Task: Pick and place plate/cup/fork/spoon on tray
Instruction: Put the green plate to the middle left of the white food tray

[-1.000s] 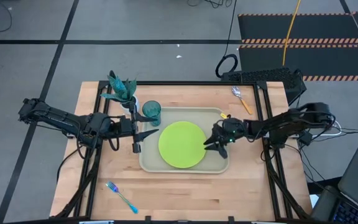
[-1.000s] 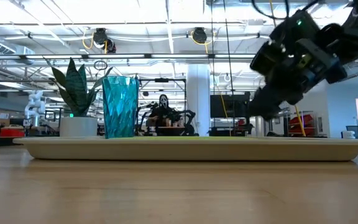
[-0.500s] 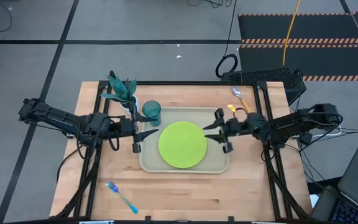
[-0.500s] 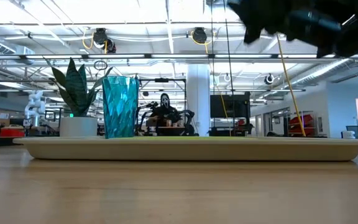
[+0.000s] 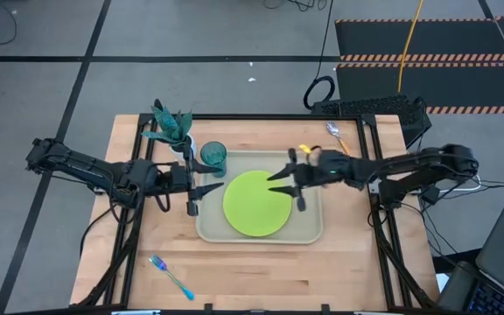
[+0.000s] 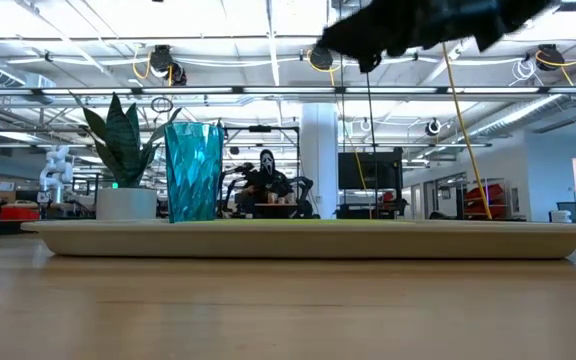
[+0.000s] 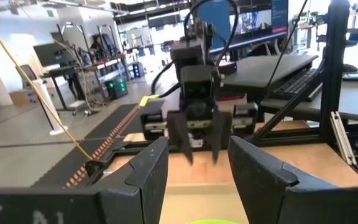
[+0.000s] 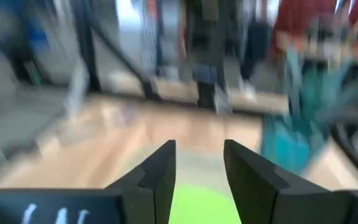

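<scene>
- Wooden desk [image 5: 261, 271] carries a beige plastic tray [image 5: 313, 233] holding a flat lime-green plate [image 5: 254, 203] and ribbed teal tumbler [image 5: 213, 157].
- Orange-handled metal spoon [image 5: 337, 135] at the desk's far right edge, blue-handled fork [image 5: 171, 276] near the front left: light, stiff, slippery; pinch mid-handle.
- Right gripper [image 5: 289, 178] and left gripper [image 5: 201, 196]: jaws apart, empty.

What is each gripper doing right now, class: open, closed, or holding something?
Left gripper: open, empty, at the tray's left edge.
Right gripper: open, empty, above the plate.
</scene>
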### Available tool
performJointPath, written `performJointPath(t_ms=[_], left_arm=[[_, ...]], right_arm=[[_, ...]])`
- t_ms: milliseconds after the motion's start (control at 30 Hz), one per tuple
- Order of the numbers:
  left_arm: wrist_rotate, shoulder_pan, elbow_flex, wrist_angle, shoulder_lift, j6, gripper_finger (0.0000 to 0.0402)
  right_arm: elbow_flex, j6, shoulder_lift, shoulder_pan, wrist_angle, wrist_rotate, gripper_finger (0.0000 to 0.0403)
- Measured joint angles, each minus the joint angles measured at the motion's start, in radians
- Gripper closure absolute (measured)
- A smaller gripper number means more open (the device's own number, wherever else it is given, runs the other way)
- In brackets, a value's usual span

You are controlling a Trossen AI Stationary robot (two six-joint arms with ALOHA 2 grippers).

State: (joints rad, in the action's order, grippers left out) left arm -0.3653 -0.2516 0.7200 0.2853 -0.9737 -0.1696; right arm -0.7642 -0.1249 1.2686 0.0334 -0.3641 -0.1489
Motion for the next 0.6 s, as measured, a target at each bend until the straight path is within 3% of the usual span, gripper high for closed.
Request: performJointPath(t_ms=[167,333,600], left_arm=[[0.0,-0.002,0.0,-0.002,0.0,0.008,0.0229],[0.0,-0.002,0.0,-0.005,0.0,0.009,0.0229],[0.0,-0.005,0.0,-0.007,0.0,0.011,0.0229]], right_arm=[[-0.143,-0.042,0.067,0.0,0.297,0.019,0.0273],[-0.197,-0.02,0.22,-0.01,0.512,0.017,0.0273],[-0.2,-0.044,0.45,-0.077,0.48,0.022,0.0273]])
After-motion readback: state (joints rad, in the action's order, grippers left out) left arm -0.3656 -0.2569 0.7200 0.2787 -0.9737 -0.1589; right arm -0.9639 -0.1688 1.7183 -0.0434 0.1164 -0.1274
